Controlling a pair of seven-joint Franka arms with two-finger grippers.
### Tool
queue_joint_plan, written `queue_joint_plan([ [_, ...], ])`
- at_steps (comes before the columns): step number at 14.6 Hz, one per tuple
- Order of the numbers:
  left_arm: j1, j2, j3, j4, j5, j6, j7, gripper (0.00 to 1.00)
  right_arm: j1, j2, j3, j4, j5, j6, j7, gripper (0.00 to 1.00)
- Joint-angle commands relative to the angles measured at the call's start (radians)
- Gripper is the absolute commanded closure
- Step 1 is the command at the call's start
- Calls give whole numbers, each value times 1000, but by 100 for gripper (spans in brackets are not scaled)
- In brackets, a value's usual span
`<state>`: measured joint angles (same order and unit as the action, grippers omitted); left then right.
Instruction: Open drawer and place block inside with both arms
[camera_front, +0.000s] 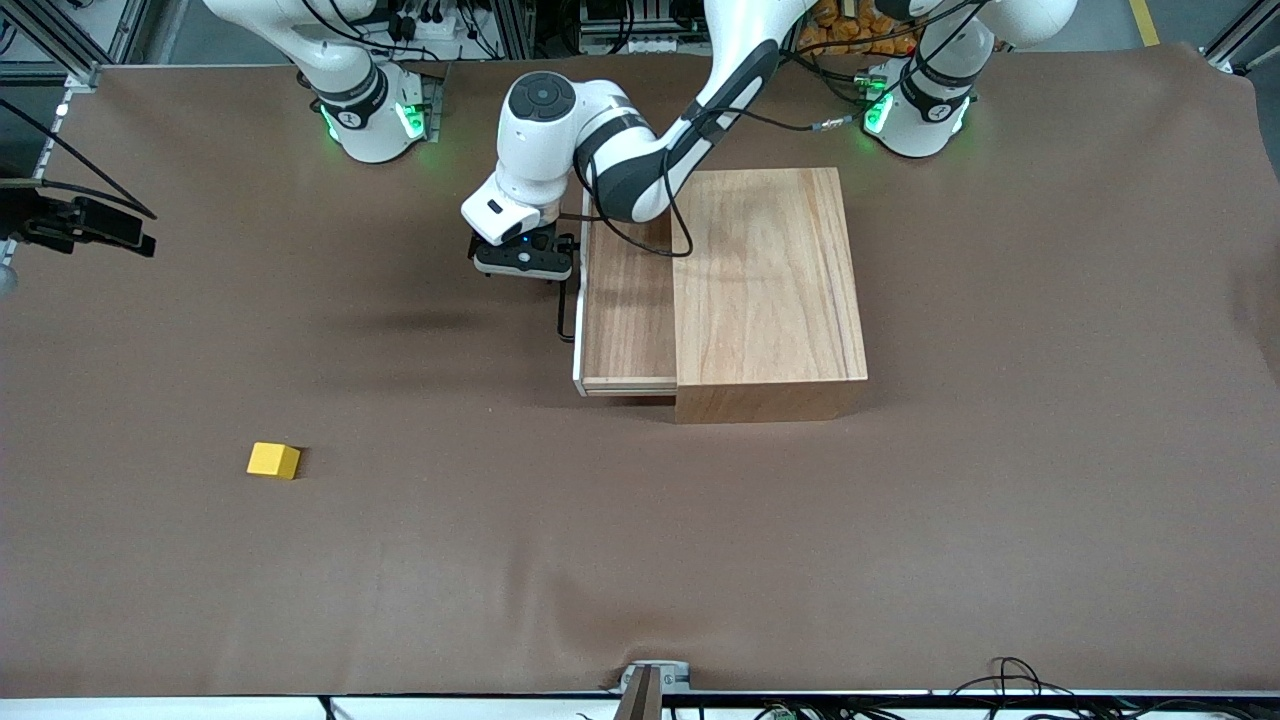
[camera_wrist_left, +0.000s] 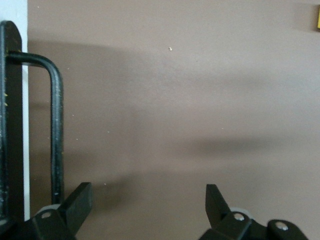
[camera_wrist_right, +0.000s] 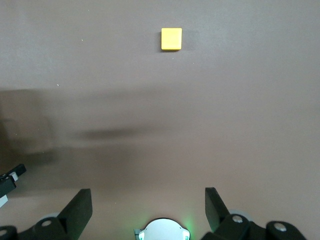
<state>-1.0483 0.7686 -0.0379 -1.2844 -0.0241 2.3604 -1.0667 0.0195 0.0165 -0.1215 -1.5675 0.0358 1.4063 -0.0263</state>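
Note:
The wooden box stands mid-table. Its drawer is pulled partly out toward the right arm's end, with the black wire handle on its white-edged front. My left gripper is open and empty, over the table just beside the handle. In the left wrist view the handle runs beside one finger, outside my left gripper. The yellow block lies on the table toward the right arm's end, nearer the front camera. My right gripper is open and empty, high over the table, with the block far below.
The table is covered by a brown cloth. The right arm's green-lit base and the left arm's base stand at the table's edge farthest from the front camera. My right gripper juts in at the right arm's end.

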Motion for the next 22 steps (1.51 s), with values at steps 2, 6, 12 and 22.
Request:
queue_joint_plan([
  [2,4,-49,-5,17,-65,-25,-19,0,-10,37,3,0,3,36,-44,0],
  [6,48,-159,7,13,-73,-171,-18,0,-53,144,2,-2,7,111,-159,0],
  [12,158,-319,18,-3,-57,-442,68,0,-118,357,3,-69,84,362,-302,0],
  [22,520,-498,10,-3,-59,-786,500,0,-109,629,13,-33,105,720,-365,0],
])
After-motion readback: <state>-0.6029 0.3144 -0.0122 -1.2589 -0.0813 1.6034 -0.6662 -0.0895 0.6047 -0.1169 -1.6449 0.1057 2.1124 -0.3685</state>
